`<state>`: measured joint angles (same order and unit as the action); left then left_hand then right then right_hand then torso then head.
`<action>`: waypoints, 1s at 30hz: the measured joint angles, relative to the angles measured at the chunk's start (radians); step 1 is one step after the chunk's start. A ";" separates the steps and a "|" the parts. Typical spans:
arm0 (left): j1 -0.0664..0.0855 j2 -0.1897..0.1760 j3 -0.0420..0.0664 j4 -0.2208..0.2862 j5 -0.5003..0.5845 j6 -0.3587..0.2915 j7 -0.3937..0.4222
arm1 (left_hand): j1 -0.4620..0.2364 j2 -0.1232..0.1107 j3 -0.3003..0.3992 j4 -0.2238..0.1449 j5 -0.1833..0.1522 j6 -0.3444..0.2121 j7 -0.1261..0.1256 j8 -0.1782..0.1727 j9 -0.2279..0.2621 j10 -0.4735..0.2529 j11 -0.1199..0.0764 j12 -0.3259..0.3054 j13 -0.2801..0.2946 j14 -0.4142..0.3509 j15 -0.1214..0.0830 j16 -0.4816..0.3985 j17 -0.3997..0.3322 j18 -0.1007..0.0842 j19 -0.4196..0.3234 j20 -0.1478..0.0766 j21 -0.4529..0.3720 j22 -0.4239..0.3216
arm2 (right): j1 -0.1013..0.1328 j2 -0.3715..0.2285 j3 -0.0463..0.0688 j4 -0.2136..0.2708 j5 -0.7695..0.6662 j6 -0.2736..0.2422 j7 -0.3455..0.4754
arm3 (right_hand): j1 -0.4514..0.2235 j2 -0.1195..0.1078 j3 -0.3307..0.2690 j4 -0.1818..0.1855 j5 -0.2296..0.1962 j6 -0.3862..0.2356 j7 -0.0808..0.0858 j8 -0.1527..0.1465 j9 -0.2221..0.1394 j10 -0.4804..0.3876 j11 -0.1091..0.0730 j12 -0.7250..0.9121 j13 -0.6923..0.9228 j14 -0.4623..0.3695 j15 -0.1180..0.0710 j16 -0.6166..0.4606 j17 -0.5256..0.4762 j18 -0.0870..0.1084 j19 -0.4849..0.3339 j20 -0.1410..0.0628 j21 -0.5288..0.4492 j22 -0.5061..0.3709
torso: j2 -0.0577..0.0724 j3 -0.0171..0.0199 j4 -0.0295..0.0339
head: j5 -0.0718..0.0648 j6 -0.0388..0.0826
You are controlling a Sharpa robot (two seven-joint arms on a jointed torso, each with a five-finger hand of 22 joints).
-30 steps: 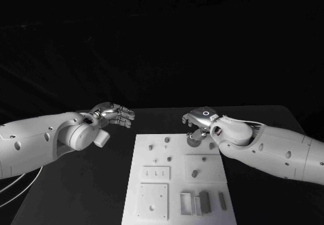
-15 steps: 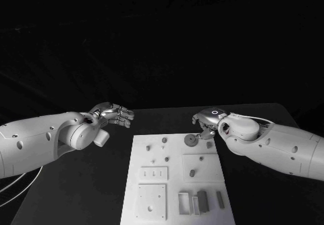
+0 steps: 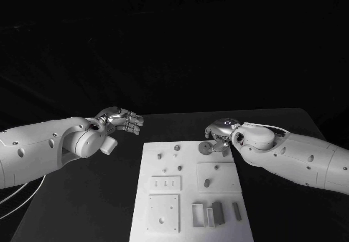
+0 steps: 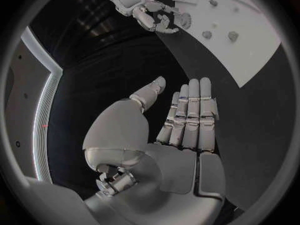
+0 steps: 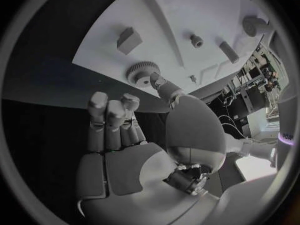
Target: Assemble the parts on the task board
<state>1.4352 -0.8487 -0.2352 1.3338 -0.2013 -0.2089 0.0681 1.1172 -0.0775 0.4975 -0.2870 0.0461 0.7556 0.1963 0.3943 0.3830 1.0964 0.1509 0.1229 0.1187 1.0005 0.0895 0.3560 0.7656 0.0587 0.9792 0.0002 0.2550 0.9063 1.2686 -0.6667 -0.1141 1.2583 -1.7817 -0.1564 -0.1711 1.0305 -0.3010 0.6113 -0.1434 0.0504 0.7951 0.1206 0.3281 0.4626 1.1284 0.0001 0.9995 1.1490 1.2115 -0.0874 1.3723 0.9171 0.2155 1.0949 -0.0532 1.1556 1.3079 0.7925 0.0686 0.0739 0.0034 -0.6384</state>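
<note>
Right hand point(image 3: 220, 132) sits at the far right corner of the task board point(image 3: 185, 212), fingers curled downward beside a small toothed gear point(image 3: 207, 147). In the right wrist view the thumb tip point(image 5: 157, 80) touches the gear's point(image 5: 142, 73) hub while the other fingers point(image 5: 107, 115) stay bunched together and apart from it; the frames do not show whether this contact amounts to a pinch or only a press. The gear lies flat on the board's far edge, near a small peg point(image 5: 197, 40) and two rectangular blocks point(image 5: 128, 39).

Left hand point(image 3: 121, 121) hovers over the black table point(image 3: 87, 201), well left of the board's far end, with fingers extended side by side and nothing held, as the left wrist view confirms point(image 4: 187, 120).

Handling judgement: the gear appears rigid, light and small, so it should tolerate firm contact but may slide on the smooth board under a sideways push. The toothed rim offers the best purchase; opposing contact on two sides of the rim, rather than on the raised hub, would likely give a stable lift. Further parts point(image 3: 218, 213) lie at the near end of the board.
</note>
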 measured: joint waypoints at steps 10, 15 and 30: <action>0.000 0.001 0.000 -0.003 -0.001 0.001 0.000 | 0.000 0.000 0.000 0.000 0.000 0.000 0.000 0.000 0.000 0.000 0.000 0.000 0.001 0.000 0.000 -0.004 0.000 0.010 0.000 0.000 0.000 0.001 | -0.012 0.012 0.000 -0.003 0.013 0.006 0.021 | 0.004 0.007 0.010 0.010 0.000 0.033 -0.005 0.012 0.006 -0.005 -0.002 0.033 0.008 0.003 -0.003 0.017 0.022 -0.002 -0.003 -0.004 0.030 0.000 | 0.000 -0.0004 -0.0007 | 0.001 -0.005; 0.000 0.002 0.000 -0.003 -0.002 0.002 0.000 | 0.000 0.000 0.000 0.000 0.000 0.000 0.000 0.000 0.000 0.000 0.000 0.000 0.001 0.000 0.000 -0.004 0.001 0.010 0.000 0.000 0.000 0.001 | -0.015 0.018 0.000 -0.014 0.016 0.007 0.026 | 0.020 0.032 0.017 0.009 0.000 0.044 -0.005 0.016 0.008 -0.005 -0.002 0.041 0.008 0.002 -0.005 0.017 0.027 -0.009 -0.007 -0.009 0.041 0.000 | 0.000 -0.0007 -0.0007 | -0.001 -0.006; 0.000 0.003 0.000 -0.003 -0.003 0.004 -0.001 | 0.000 0.000 0.000 0.000 0.000 0.000 0.000 0.000 0.000 0.000 0.000 -0.004 0.001 0.000 0.000 -0.004 0.002 0.010 0.000 0.000 0.000 0.001 | -0.018 0.036 0.001 -0.042 0.016 0.008 0.037 | 0.033 0.080 0.027 -0.001 0.000 0.050 -0.004 0.017 0.010 -0.009 -0.005 0.051 0.001 0.000 -0.007 0.022 0.033 -0.017 -0.009 -0.016 0.053 0.000 | 0.000 -0.0010 -0.0008 | 0.000 -0.007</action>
<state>1.4352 -0.8453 -0.2353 1.3309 -0.2040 -0.2048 0.0673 1.1172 -0.0775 0.4975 -0.2870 0.0461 0.7556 0.1963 0.3943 0.3831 1.0963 0.1507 0.1192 0.1193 1.0005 0.0895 0.3523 0.7672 0.0682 0.9792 0.0003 0.2550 0.9069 1.2501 -0.6305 -0.1133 1.2158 -1.7656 -0.1481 -0.1345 1.0636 -0.2207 0.6383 -0.1444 0.0504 0.8454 0.1164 0.3447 0.4729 1.1198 -0.0048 1.0501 1.1503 1.2110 -0.0944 1.3940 0.9504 0.1988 1.0863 -0.0697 1.2081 1.3078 0.7924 0.0677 0.0732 0.0038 -0.6459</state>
